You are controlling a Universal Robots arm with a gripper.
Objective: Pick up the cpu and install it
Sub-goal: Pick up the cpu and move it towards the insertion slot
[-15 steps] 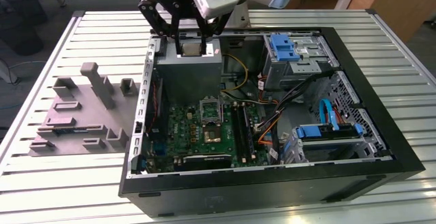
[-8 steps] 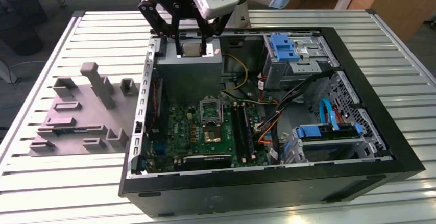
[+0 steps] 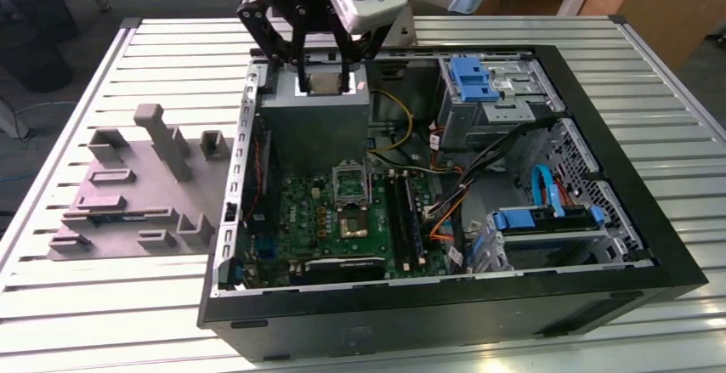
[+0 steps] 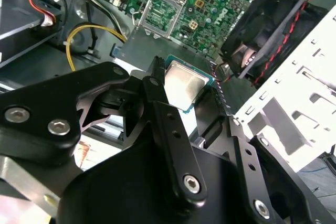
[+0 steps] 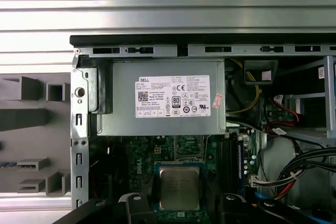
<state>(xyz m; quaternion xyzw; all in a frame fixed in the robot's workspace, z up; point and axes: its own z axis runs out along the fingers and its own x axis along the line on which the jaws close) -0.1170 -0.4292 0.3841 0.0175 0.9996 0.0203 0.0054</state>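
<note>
Tool (image 4: 188,88) links sit closest in the second wrist view, jaws drawn in narrow on the cpu (image 4: 184,83). It is gripped by two opposite edges, silver lid up, roughly level. In the exterior view the tool hangs over the far end of the open PC case (image 3: 669,245), above the grey power supply (image 5: 163,98); the chip looks clear of it. The socket (image 4: 163,11) sits on the motherboard (image 3: 318,220), nearer than the power supply and toward the exterior view's left of the case, apart from the chip. It looks unfilled, but I can't tell if the frame is fully open. My read on the step: pick is done, this is the carry, install not yet done. Seating would call for the chip centred and squared over the socket, corner orientation matched, kept flat, lowered with no pressing, since the contacts likely bend easily. The case rests on a slatted table (image 3: 114,305).
</note>
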